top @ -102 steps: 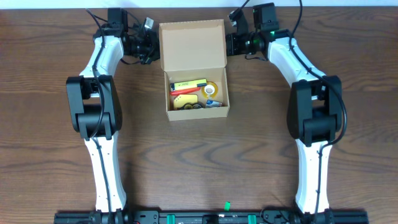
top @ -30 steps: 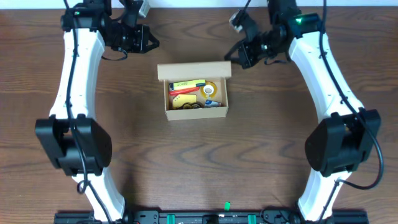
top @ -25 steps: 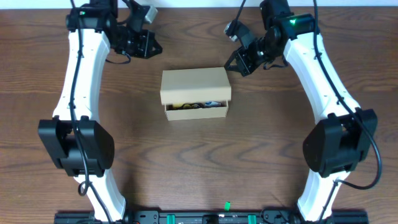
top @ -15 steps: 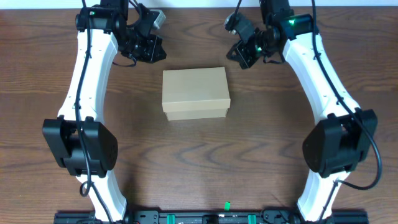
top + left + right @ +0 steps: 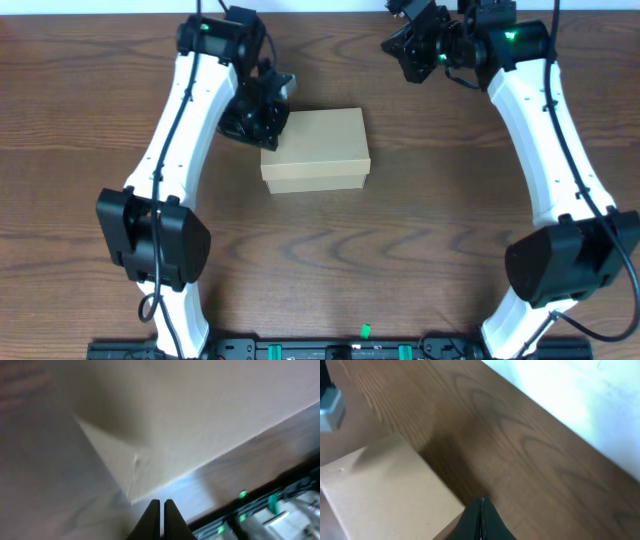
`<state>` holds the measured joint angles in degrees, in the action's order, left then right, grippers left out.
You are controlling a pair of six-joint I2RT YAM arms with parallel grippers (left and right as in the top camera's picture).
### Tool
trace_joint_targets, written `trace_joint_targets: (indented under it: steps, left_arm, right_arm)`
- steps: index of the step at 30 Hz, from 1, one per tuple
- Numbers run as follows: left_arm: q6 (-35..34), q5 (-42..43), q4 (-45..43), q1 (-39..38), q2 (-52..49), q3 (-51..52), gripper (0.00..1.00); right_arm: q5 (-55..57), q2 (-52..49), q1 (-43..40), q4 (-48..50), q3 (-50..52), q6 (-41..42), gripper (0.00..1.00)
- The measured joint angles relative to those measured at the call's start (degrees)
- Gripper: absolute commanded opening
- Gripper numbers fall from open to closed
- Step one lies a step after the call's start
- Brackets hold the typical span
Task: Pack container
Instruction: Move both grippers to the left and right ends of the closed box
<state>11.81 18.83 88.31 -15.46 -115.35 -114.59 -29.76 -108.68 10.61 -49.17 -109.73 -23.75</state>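
Cardboard container (image 5: pixel 315 150) sits upright and closed at the centre of the table (image 5: pixel 450 250), light, thin-walled and dentable by my judgement, best squeezed across its short sides, with my left gripper (image 5: pixel 272 103) pinched shut and empty at its ten o'clock corner and my right gripper (image 5: pixel 412 48) likewise empty toward one o'clock.

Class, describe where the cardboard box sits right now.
In the overhead view the closed cardboard box sits near the middle of the table, with the left gripper at its far-left corner and the right gripper away beyond its far-right corner.
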Motion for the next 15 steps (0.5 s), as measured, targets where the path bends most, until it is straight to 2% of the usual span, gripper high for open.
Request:
trace_joint_targets:
  steps: [8, 15]
  left_arm:
    - [0.04, -4.28, -2.12, -0.07, 0.0, 1.64, 0.06]
    - [0.04, -4.46, -8.09, -0.07, 0.0, 7.89, 0.06]
  right_arm:
    - [-3.58, 4.22, 0.0, -5.64, 0.0, 3.39, 0.01]
    - [-5.2, 7.3, 0.0, -3.3, 0.0, 5.62, 0.01]
